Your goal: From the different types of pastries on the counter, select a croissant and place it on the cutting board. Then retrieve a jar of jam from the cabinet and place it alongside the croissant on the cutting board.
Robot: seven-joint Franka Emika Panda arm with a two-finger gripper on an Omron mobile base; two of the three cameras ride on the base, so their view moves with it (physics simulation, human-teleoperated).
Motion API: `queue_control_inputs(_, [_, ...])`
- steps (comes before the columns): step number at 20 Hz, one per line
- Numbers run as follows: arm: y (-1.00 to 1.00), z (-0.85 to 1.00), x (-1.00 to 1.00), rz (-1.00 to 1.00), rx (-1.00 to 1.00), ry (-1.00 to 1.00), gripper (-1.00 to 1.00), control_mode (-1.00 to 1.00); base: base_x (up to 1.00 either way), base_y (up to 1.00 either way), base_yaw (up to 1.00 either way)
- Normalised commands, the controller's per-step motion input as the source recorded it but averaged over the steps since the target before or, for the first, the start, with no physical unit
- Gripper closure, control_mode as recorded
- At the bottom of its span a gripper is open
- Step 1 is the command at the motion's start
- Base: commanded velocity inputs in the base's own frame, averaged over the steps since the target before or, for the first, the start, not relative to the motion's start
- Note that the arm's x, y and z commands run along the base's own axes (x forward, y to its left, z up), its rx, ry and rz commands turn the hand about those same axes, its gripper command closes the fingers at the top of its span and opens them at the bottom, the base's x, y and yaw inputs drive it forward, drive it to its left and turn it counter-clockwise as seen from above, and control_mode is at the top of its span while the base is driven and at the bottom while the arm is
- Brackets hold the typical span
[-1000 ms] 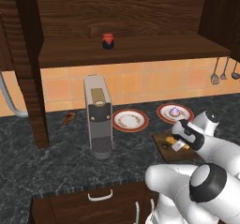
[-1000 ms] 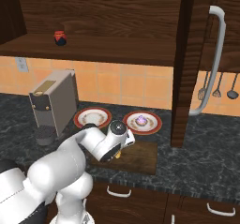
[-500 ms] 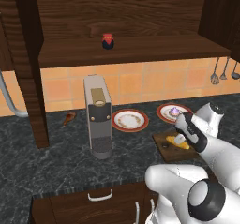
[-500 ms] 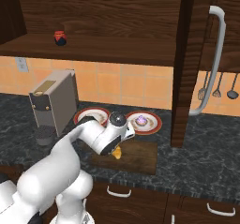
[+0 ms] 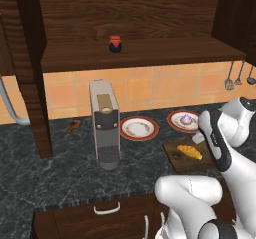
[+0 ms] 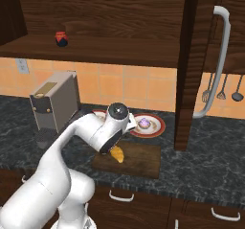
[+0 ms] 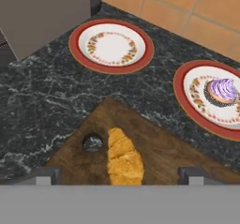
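The golden-orange croissant (image 7: 124, 160) lies on the dark wooden cutting board (image 7: 161, 145) beside its small hole; it also shows as the croissant (image 5: 190, 152) (image 6: 117, 154) on the board (image 5: 200, 162) (image 6: 141, 160). My gripper (image 7: 119, 176) hovers just above it, open, fingers wide apart and touching nothing. The purple-frosted cupcake (image 7: 223, 90) (image 5: 186, 119) sits on a red-rimmed plate behind the board. The red-lidded jam jar (image 5: 115, 43) (image 6: 61, 39) stands on the cabinet shelf (image 5: 150, 53), high above the counter (image 5: 75, 168).
An empty red-rimmed plate (image 5: 139, 128) (image 7: 111, 45) lies left of the cupcake's plate. A tall grey coffee machine (image 5: 105, 124) (image 6: 55, 106) stands further left. Utensils (image 6: 221, 86) hang on the tiled wall at right. A small brown object (image 5: 73, 126) lies by the left cabinet post.
The croissant has been let go and rests on the board. My hand has risen off the board and drawn back a little; the croissant stays where it was.
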Motion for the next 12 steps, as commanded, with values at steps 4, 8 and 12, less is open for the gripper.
queue_control_inputs(4, [0.42, 0.82, -0.05, -0.11, -0.03, -0.13, -1.00, -1.00, 0.00, 0.00, 0.00])
queue_control_inputs(8, [0.48, 0.82, -0.06, -0.13, -0.03, -0.09, -1.00, -1.00, 0.00, 0.00, 0.00])
queue_control_inputs(12, [0.32, 0.86, -0.38, -0.12, 0.00, -0.05, -1.00, -1.00, 0.00, 0.00, 0.00])
